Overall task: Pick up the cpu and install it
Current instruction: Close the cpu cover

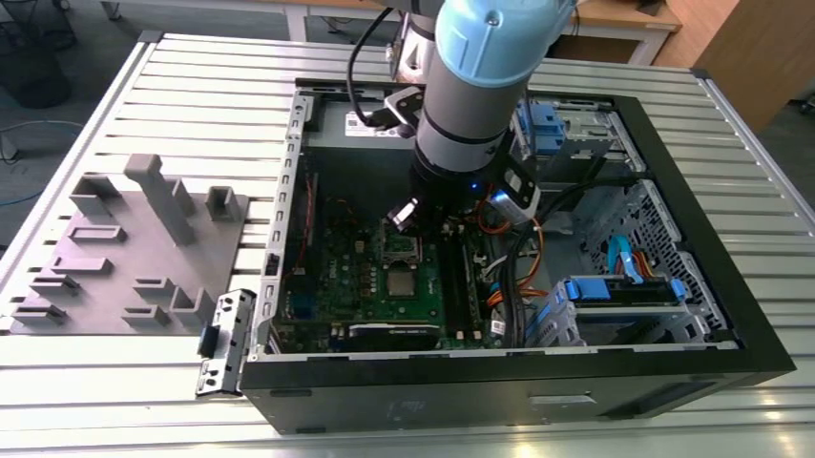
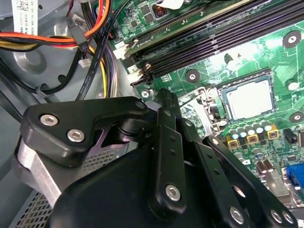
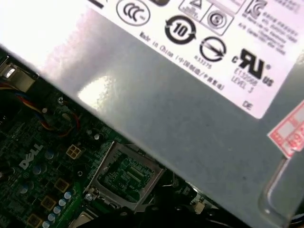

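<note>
Down inside the open computer case, the cpu lies flat in its socket on the green motherboard, silvery top up and level with the dark rim around it. Just beside it the metal socket frame stands hinged up and open, so the board shows through its window. The gripper hangs low over the board near this raised frame, apart from the cpu. It is closed; the second wrist view shows its black linkages from behind and it carries nothing visible. The grey power supply sits close above the frame in the first wrist view. Orange and yellow cables run beside the memory slots. On the slatted table, at the exterior view's left, rests a grey fixture tray — close beside the case.
</note>
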Controlling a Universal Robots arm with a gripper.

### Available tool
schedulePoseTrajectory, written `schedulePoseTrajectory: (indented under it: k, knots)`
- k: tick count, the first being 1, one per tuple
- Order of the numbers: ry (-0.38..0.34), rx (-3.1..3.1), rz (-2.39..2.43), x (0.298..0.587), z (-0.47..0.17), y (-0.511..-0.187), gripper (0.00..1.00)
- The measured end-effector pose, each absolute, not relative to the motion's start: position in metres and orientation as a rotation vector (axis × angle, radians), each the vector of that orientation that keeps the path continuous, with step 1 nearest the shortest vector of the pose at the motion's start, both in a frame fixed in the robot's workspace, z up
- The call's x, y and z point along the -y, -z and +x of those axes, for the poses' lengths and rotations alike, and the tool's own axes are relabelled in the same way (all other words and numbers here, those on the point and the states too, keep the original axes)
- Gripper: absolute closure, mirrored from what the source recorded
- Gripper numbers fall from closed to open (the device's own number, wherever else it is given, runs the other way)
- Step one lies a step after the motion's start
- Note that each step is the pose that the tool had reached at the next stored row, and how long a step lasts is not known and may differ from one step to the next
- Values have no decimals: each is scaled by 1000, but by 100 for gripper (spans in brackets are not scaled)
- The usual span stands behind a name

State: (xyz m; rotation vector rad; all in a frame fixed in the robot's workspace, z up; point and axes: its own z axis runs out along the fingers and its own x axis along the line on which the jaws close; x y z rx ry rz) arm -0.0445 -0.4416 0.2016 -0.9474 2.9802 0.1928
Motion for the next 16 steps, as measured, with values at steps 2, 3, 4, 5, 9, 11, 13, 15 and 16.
schedulePoseTrajectory:
  k: [2, 3, 4, 5, 9, 11, 13, 15, 16]
  knots:
    - [-192, -2980, -949, 441, -45, -201, 89]
    - [-192, -2980, -950, 441, -45, -201, 89]
    - [-193, -2979, -951, 441, -45, -201, 89]
    - [-193, -2979, -951, 441, -45, -200, 89]
    - [-193, -2979, -951, 441, -45, -200, 89]
    - [-194, -2978, -952, 441, -45, -201, 89]
    - [-194, -2979, -952, 441, -45, -204, 89]
    - [-194, -2978, -953, 442, -45, -206, 89]
    - [-193, -2978, -953, 442, -45, -206, 89]
